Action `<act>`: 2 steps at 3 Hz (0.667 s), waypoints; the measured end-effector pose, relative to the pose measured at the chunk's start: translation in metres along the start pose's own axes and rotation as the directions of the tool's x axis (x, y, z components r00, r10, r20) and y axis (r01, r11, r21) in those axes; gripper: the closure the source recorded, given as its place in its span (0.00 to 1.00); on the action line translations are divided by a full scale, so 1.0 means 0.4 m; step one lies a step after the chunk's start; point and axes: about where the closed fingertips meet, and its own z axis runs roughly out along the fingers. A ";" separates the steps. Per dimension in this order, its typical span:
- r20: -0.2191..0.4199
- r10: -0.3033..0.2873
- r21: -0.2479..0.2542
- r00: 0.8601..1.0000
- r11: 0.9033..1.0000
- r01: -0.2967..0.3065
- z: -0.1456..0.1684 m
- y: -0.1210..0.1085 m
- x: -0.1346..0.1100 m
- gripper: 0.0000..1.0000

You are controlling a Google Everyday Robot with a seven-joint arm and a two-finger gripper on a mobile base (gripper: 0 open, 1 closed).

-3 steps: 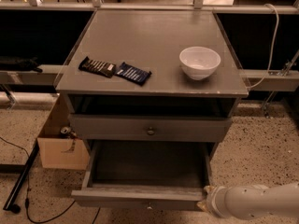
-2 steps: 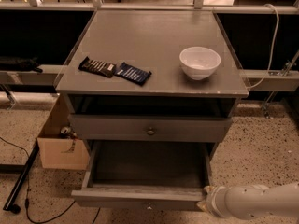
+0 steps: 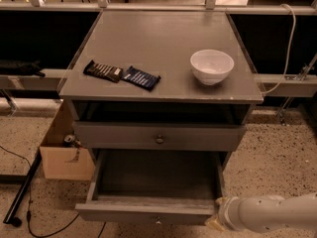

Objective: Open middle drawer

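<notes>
Grey middle drawer [image 3: 159, 135] looks shut, likely because the gripper [image 3: 216, 218], open or closed I cannot tell, sits lower right by the pulled-out bottom drawer [image 3: 148, 210] instead.

Place: lab or workshop test area
Evidence: speckled floor [image 3: 277, 152], white cable [image 3: 292, 38], cardboard box [image 3: 64, 163], metal rail [image 3: 290, 78]
Gripper [image 3: 216, 218]: low, below tabletop's [image 3: 158, 38] front right corner

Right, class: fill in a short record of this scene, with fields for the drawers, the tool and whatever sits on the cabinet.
middle drawer: pulled well out
drawer above: pushed in, small round knob
tool: low right, at the open drawer's front right corner
cabinet top: white bowl right; dark snack bar and blue snack bar left, end to end
floor, left: cardboard box
</notes>
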 end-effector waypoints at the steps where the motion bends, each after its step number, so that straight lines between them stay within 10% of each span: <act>1: 0.000 0.000 0.000 1.000 1.000 0.000 0.000 0.000 0.000 0.00; 2: 0.000 0.000 0.000 1.000 1.000 0.000 0.000 0.000 0.000 0.00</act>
